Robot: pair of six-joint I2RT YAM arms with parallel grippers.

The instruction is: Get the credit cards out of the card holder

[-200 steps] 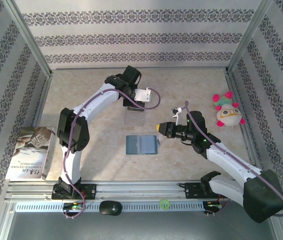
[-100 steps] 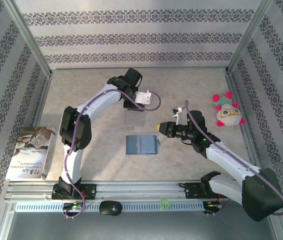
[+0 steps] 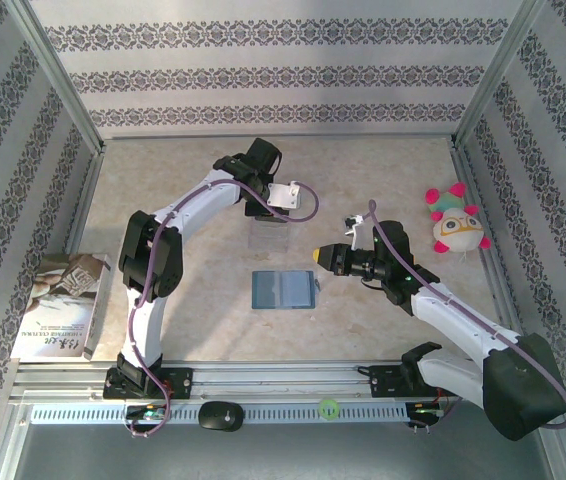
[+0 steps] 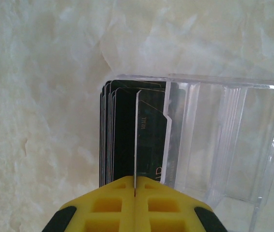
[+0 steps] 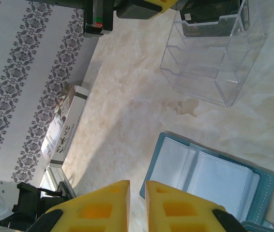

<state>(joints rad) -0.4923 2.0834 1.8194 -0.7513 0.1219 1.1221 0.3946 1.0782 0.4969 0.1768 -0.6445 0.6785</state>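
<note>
The teal-blue card holder (image 3: 284,289) lies open and flat on the table, its pale inner pockets (image 5: 214,176) facing up. My left gripper (image 4: 135,187) is shut on a thin credit card (image 4: 135,140), held edge-on over a clear plastic stand (image 4: 224,145). Several dark credit cards (image 4: 115,135) stand upright in the stand's left slot. From above, the left gripper (image 3: 266,222) hangs over that stand (image 3: 268,238). My right gripper (image 3: 315,255) hovers just right of the card holder; its fingers (image 5: 137,186) are a narrow gap apart with nothing between them.
A book (image 3: 63,305) lies at the left edge of the table. A plush toy (image 3: 456,222) sits at the right by the patterned wall. Metal frame posts (image 3: 58,75) and patterned walls enclose the table on three sides.
The left wrist has shifted slightly down over the clear stand. The right arm and the card holder have stayed put.
</note>
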